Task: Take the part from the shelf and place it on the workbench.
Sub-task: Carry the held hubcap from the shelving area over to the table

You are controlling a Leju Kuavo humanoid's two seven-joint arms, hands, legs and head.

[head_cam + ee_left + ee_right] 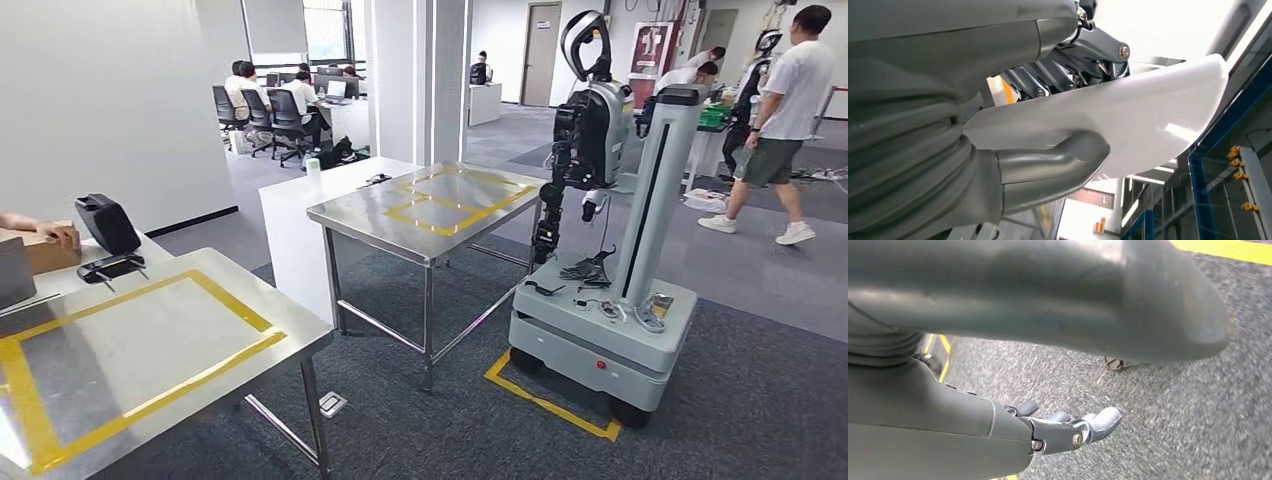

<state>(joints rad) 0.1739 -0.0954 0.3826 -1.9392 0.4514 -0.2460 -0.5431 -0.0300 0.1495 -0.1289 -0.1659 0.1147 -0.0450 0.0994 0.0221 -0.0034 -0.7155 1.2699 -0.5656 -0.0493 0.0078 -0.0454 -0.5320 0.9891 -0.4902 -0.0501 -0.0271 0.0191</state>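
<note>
Our left hand [1013, 125] grips the part [1128, 115], a flat, smooth white plastic piece with a rounded edge. In the left wrist view the thick grey thumb [1058, 165] presses against one face of the part and the darker fingers [1048, 80] lie along the opposite face, so the piece is clamped between them. Behind the part we see bright ceiling lights and a blue frame [1208, 165] with small orange fittings.

Our right hand [1068, 430] holds nothing. In the right wrist view its fingers are loosely extended and apart, hanging over grey carpet [1173, 405] with a strip of yellow tape [1228, 250] on it.

In the head view we face an office space. Close to us stands a steel workbench [280, 320] with a rectangle of yellow tape [230, 305] marked on its top. At its far corner sit a black device [105, 222] and a cardboard box [45, 250], on which a person's hand [55, 232] rests. Further off is a second steel table [440, 210], also marked with yellow tape, and just beside it a white counter [300, 215]. To the right of that table stands another robot [610, 240] on a grey wheeled base. A person in a white shirt [785, 120] walks past behind it, and more people sit at desks [280, 105] in the background.
</note>
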